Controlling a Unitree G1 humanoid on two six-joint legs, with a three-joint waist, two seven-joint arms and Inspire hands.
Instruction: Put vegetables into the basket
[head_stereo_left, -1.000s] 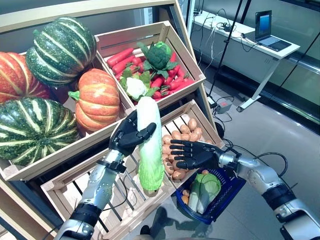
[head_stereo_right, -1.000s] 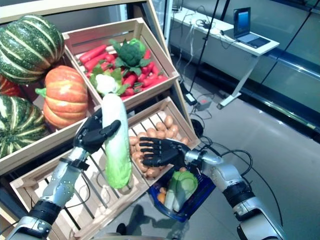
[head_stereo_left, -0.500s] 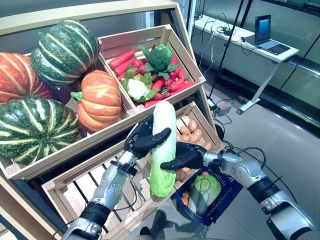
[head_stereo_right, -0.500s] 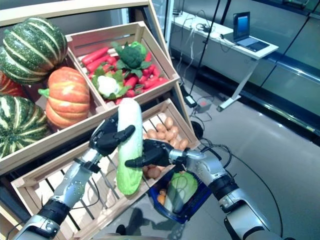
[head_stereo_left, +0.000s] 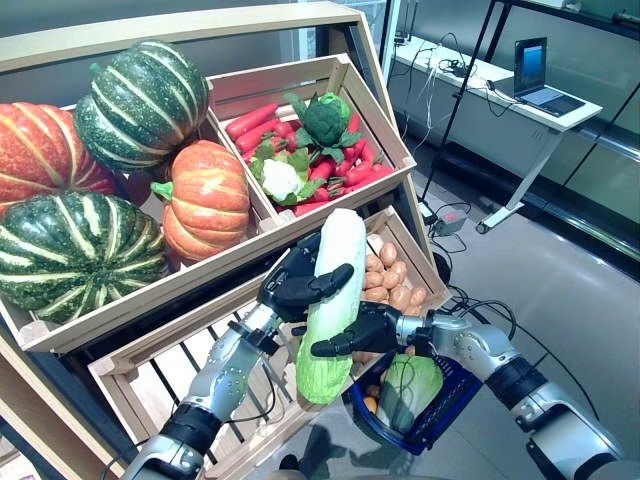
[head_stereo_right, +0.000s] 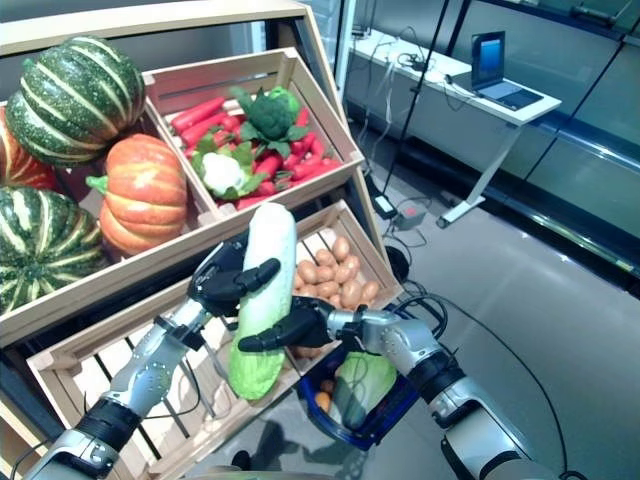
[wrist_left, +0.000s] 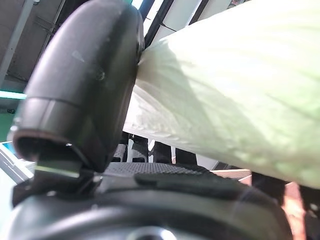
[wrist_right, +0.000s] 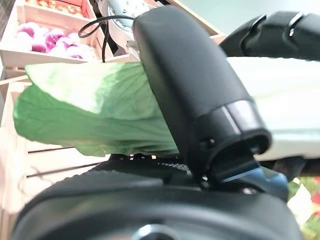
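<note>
Left hand (head_stereo_left: 300, 282) at frame centre curls its fingers round the upper half of a napa cabbage (head_stereo_left: 330, 295), upright. Right hand (head_stereo_left: 368, 328) wraps the lower half from the right. Just lower right sits the blue basket (head_stereo_left: 447, 400), already holding leafy greens (head_stereo_left: 408, 385).

4 pumpkins (head_stereo_left: 204, 200) are counted (2 green-striped, 2 orange), 1 broccoli (head_stereo_left: 326, 117), 1 cauliflower (head_stereo_left: 281, 178), 2 cabbages (head_stereo_left: 328, 290), 1 basket (head_stereo_left: 442, 405) and 1 laptop (head_stereo_left: 541, 80).
</note>
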